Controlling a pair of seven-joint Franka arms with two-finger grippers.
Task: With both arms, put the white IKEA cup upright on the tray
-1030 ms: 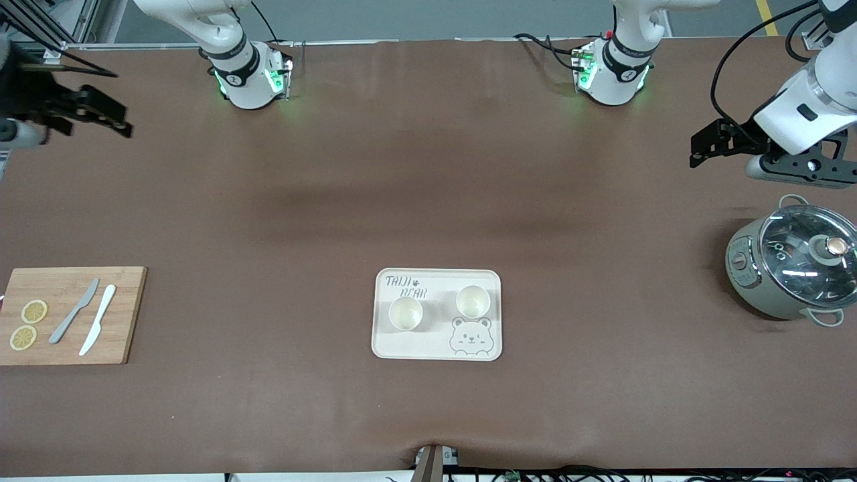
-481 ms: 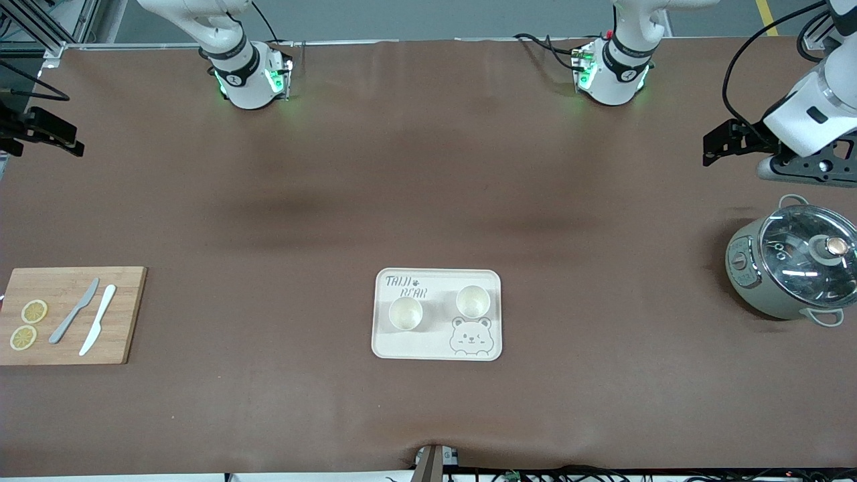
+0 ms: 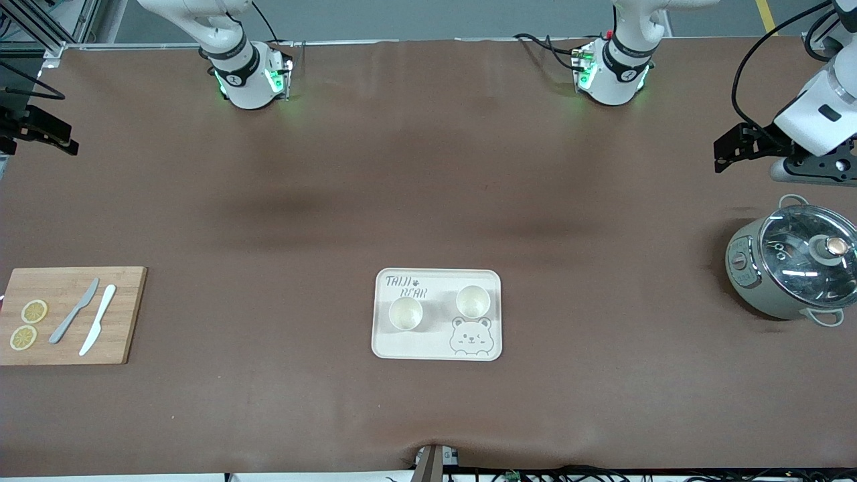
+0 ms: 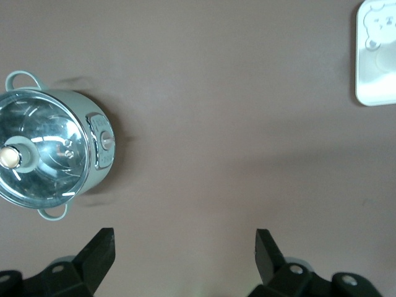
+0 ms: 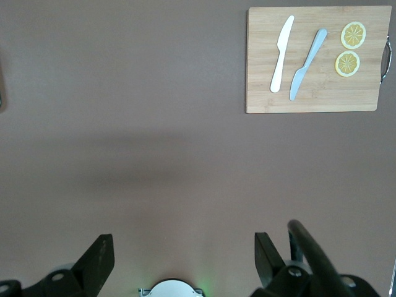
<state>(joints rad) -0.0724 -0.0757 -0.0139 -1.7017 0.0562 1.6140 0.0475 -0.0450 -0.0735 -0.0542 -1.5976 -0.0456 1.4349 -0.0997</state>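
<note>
The cream tray (image 3: 436, 348) with "TAIJI BEAR" lettering and a bear drawing lies near the middle of the table. Two white cups stand upright on it, one (image 3: 406, 313) toward the right arm's end and one (image 3: 473, 301) toward the left arm's end. A corner of the tray shows in the left wrist view (image 4: 374, 93). My left gripper (image 3: 726, 148) (image 4: 184, 247) is open and empty, high over the table's left-arm end. My right gripper (image 3: 50, 134) (image 5: 184, 250) is open and empty, high over the right-arm end.
A grey-green pot with a glass lid (image 3: 790, 264) (image 4: 49, 151) stands at the left arm's end. A wooden cutting board (image 3: 70, 314) (image 5: 312, 59) with two knives and two lemon slices lies at the right arm's end. The arm bases (image 3: 248, 73) (image 3: 612, 70) stand along the table's top edge.
Both grippers have drawn outward toward their own ends of the table. The cups and the tray have not moved.
</note>
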